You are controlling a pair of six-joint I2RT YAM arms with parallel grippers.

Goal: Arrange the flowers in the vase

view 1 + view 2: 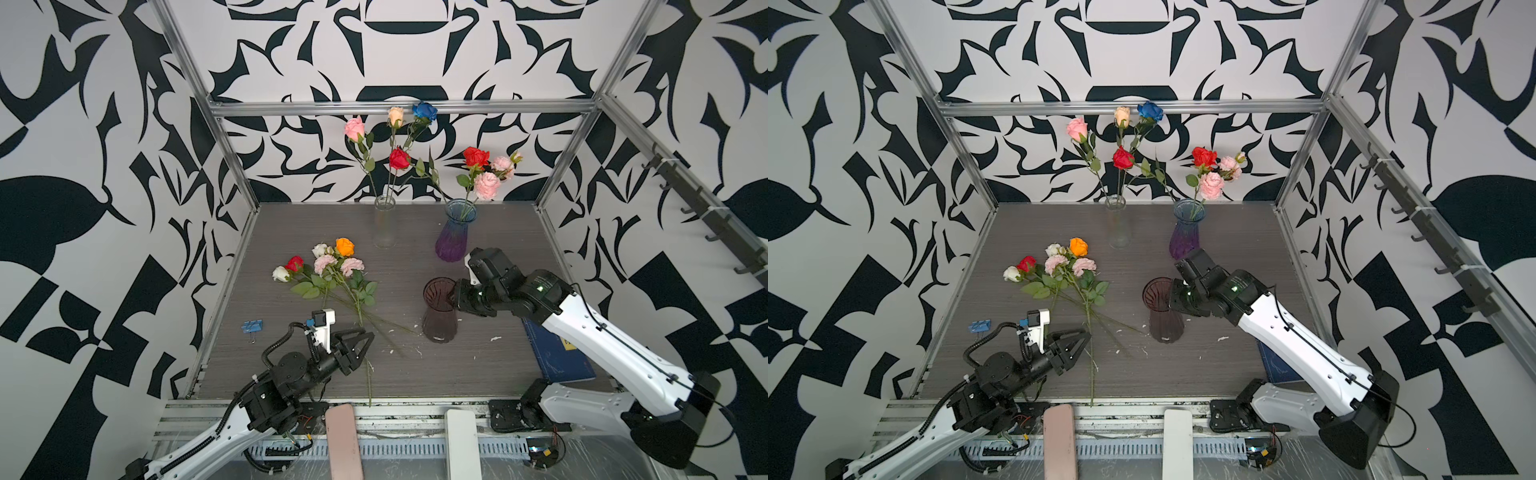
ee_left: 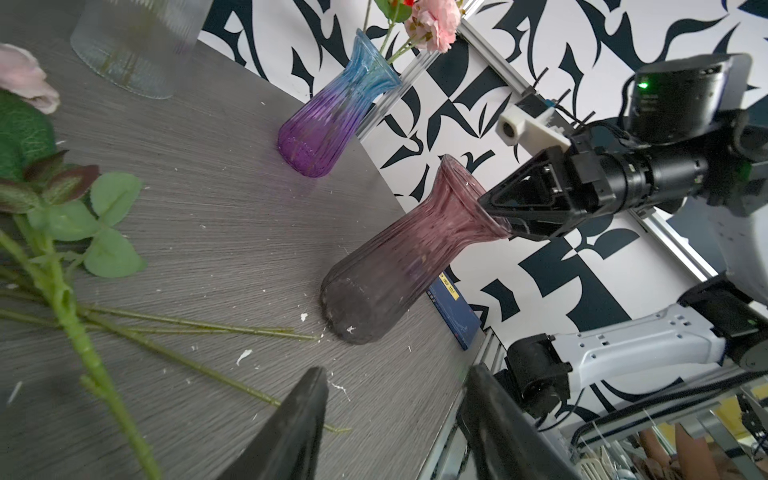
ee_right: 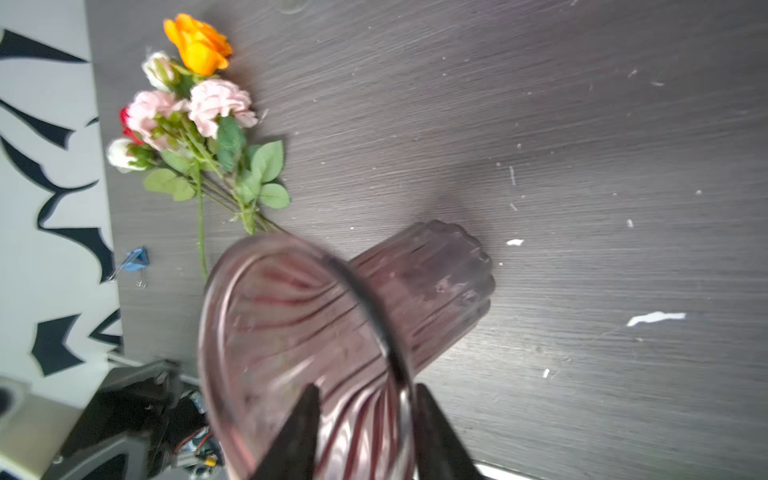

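- Right hand, in both top views, sits at the right side of the rim of the mauve vase. The vase stands upright near the middle of the surface. From up there I cannot tell how far the hand is open.
- Left hand is raised at the near left, its tips just beside the stems of the loose flowers. That bunch lies flat, with heads to the far left and stems fanning toward the near edge.
- At the far side, a clear vase and a blue-purple vase each hold flowers.
- In the left wrist view, the left hand has its fingers well apart with nothing between them. The green stems lie close by on the surface, and the right hand meets the vase's flared lip.
- In the right wrist view, the right hand straddles the rim, one finger inside the mouth and one outside. A clear gap shows on the inner side, so it is parted rather than pinching the glass.
- The flowers look light, with thin, springy stems that could roll or slip. The heads are soft and the leaves catch easily. The bare lower stem, clear of the leaves, seems the best place to hold.
- The mauve vase is ribbed, top-heavy glass, so it likely tips easily when a stem pushes against the lip.
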